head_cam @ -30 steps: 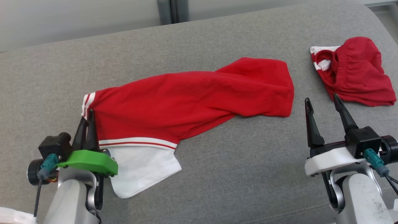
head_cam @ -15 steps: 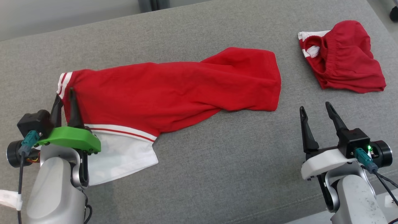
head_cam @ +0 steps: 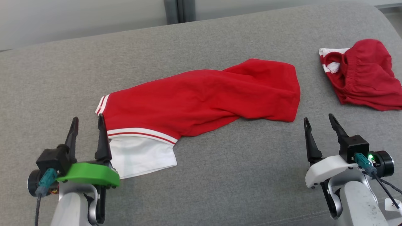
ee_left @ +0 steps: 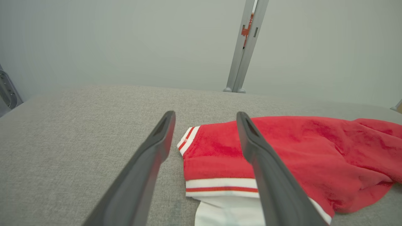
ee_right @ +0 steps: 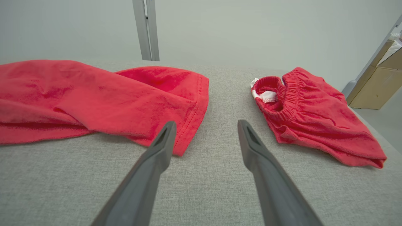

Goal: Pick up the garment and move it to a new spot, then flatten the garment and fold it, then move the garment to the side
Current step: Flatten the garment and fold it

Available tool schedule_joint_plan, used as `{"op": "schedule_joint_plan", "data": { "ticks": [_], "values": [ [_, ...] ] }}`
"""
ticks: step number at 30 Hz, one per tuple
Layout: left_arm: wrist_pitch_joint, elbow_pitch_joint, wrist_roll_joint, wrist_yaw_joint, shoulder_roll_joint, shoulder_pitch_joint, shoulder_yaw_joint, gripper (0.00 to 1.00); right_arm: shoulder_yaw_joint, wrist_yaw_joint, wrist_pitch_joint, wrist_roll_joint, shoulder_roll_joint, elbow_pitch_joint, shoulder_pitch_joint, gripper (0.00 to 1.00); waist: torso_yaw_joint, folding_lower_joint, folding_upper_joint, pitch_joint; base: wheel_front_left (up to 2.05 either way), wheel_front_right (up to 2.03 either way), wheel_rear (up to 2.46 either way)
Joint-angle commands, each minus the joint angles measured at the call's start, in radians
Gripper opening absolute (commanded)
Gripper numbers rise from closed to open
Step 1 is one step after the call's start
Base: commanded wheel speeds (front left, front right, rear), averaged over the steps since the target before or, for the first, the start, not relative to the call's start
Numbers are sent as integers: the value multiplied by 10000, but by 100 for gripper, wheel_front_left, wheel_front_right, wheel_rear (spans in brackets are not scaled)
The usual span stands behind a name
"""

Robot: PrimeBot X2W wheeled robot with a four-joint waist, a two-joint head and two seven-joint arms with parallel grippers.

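The left gripper (head_cam: 88,118) has opened, releasing the red garment (head_cam: 201,97).

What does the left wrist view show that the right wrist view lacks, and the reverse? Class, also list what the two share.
Left wrist view adds: the left gripper, fingers spread, by the long red garment where its white-striped band and white panel lie.
Right wrist view adds: the right gripper, fingers spread, the garment's plain red end, a second crumpled red garment with an elastic waistband, and cardboard boxes.
Both: the long red garment, the grey cushion and the metal post behind.
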Motion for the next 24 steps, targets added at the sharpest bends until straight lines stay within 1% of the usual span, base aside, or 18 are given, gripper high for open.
{"op": "schedule_joint_plan", "data": {
  "ticks": [1, 6, 11, 15, 18, 19, 20, 21, 22, 24],
  "values": [
    [-33, -275, 86, -59, -71, 369, -25, 100, -46, -15, 40, -109, -9, 161, 105, 100, 426, 0, 0, -303, 0, 0, 0],
    [-34, -1115, -25, -107, -274, 1235, -318, 100, -263, -15, 398, -553, -12, 1110, -296, 100, 917, 0, 0, -212, 0, 0, 0],
    [-34, -1731, -100, 9, -330, 1663, -824, 100, -697, -15, 504, -946, -63, 2498, -1011, 100, 1426, 0, 0, 11, 0, 0, 0],
    [-34, -1918, -126, 130, -344, 1786, -1072, 100, -1011, -15, 527, -1092, -158, 3612, -1591, 100, 1667, 0, 0, 64, 0, 0, 0],
    [-34, -1969, -147, 207, -347, 1817, -1114, 100, -1156, -15, 390, -986, -179, 4320, -1983, 100, 1739, 0, 0, 55, 0, 0, 0],
    [-34, -1979, -154, 228, -349, 1844, -1117, 100, -1169, -15, 303, -934, -188, 4531, -2125, 55, 1748, 0, 0, 43, 0, 0, 0],
    [-34, -1982, -160, 236, -350, 1864, -1118, 100, -1163, -15, 241, -909, -212, 4687, -2207, 30, 1751, 0, 0, 27, 0, 0, 0],
    [-34, -1982, -162, 265, -349, 1885, -1119, 100, -1117, -15, 124, -888, -242, 4780, -2313, 16, 1745, 0, 0, 4, 0, 0, 0],
    [-34, -1979, -152, 288, -350, 1911, -1117, 100, -1091, -15, 30, -819, -269, 4800, -2450, 0, 1730, 0, 0, -27, 0, 0, 0],
    [-34, -1988, -130, 298, -350, 1959, -1117, 100, -1028, -15, -83, -786, -272, 4645, -2562, 0, 1691, 0, 0, -83, 0, 0, 0]
  ]
}}
